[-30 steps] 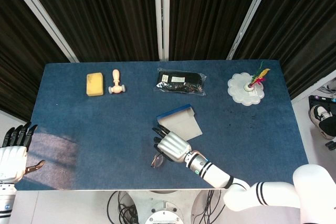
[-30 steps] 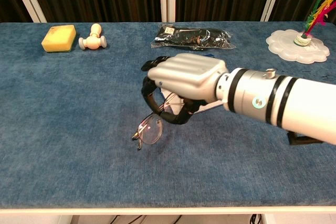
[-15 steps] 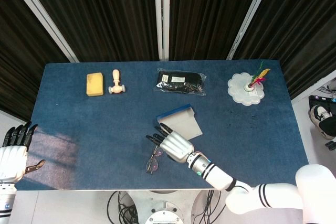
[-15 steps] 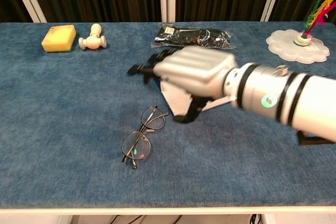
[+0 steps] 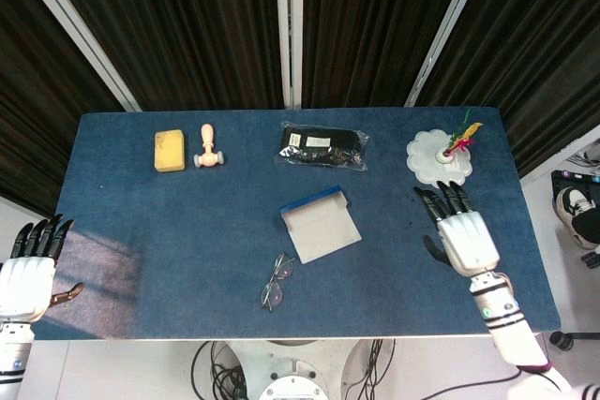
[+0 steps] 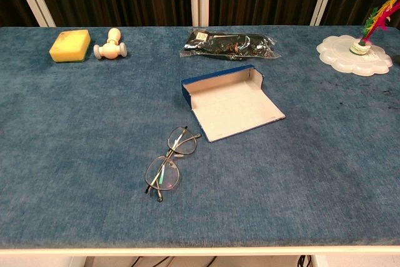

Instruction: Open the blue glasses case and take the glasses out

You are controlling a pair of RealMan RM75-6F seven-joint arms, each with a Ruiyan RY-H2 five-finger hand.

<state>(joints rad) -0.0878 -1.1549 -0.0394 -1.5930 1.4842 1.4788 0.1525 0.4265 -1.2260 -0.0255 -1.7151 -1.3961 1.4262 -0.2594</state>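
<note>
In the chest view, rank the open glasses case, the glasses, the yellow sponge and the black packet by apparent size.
1. Open glasses case
2. Black packet, though it lies farther from the camera, so this is unsure
3. Glasses, nearest the camera, which may flatter them
4. Yellow sponge, at the far edge

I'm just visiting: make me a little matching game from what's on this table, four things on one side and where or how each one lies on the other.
Things:
1. glasses
2. case
3. sponge
4. right hand

Descriptions:
A. far left corner
B. lying open, lid flat
C. open, holding nothing, at the right of the table
D. on the cloth, just in front of the case

Pairs: 1-D, 2-B, 3-A, 4-C
</note>
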